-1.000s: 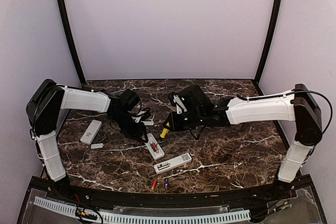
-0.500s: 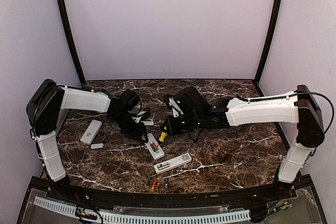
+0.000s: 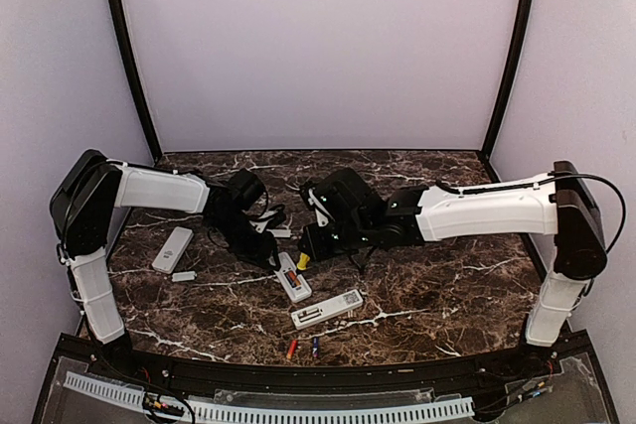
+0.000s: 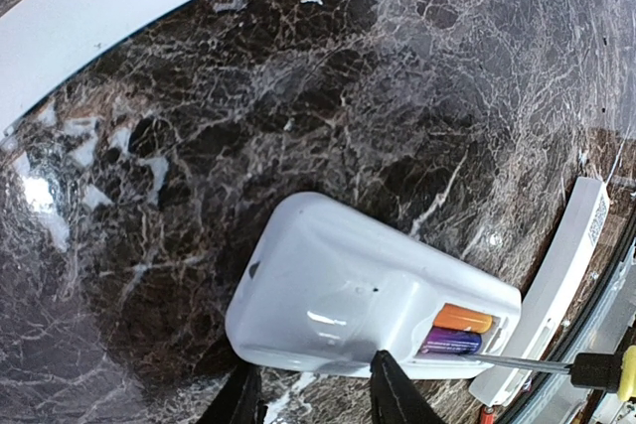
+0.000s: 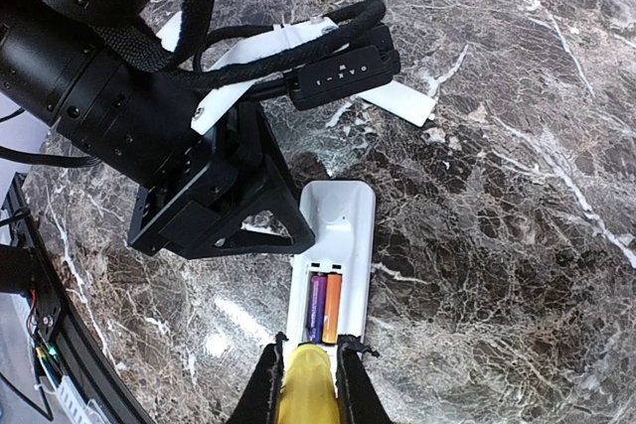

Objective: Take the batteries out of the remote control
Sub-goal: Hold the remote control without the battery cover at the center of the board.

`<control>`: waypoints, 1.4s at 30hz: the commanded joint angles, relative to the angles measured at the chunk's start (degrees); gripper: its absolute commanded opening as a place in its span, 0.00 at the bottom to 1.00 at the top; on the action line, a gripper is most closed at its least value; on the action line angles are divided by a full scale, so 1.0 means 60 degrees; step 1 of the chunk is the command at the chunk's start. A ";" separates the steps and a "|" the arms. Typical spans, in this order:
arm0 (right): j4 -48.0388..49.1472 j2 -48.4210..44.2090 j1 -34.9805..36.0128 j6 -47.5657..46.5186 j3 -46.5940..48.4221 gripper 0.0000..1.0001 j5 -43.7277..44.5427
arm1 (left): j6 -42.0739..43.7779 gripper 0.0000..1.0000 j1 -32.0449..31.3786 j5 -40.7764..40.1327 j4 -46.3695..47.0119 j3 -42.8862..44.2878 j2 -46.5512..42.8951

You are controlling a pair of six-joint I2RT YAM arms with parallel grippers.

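Top external view gives the layout: on the marble table both arms meet over one white remote lying near the middle with its compartment open and facing up. The right gripper is clamped on the yellow handle of a screwdriver. Its thin shaft reaches toward the two batteries seated side by side in that compartment, one orange, one purple. The left gripper stands at the remote's far-left end with jaws partly spread. I cannot tell whether it pinches the body or only braces it.

Risks, as I judge them:
- If that hold is loose, a prying push could slide or spin the remote away from the tip.
- A tip set too shallow may skate over a cell.
- Too hard a lever could flick a cell toward the near edge.
- The two wrists are close and could knock.

The top view shows a second opened remote, a third remote at the left, and two loose cells near the front edge. The wrist views best show the seated cells' colours. Only the left wrist view shows the shaft's tip just beside the purple one.
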 commanded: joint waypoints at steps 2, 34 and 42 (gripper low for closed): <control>-0.0268 -0.0061 0.0070 -0.0163 0.0185 0.00 0.0472 | 0.0109 0.36 -0.0081 0.0034 -0.0202 0.0165 0.0098; -0.0171 -0.0105 0.0062 -0.0161 0.0288 0.00 0.0342 | 0.0116 0.34 -0.0084 0.0042 -0.0220 0.0172 0.0132; -0.0162 0.0025 0.0071 -0.0112 0.0281 0.00 0.0237 | 0.0115 0.34 -0.0084 0.0055 -0.0229 0.0194 0.0131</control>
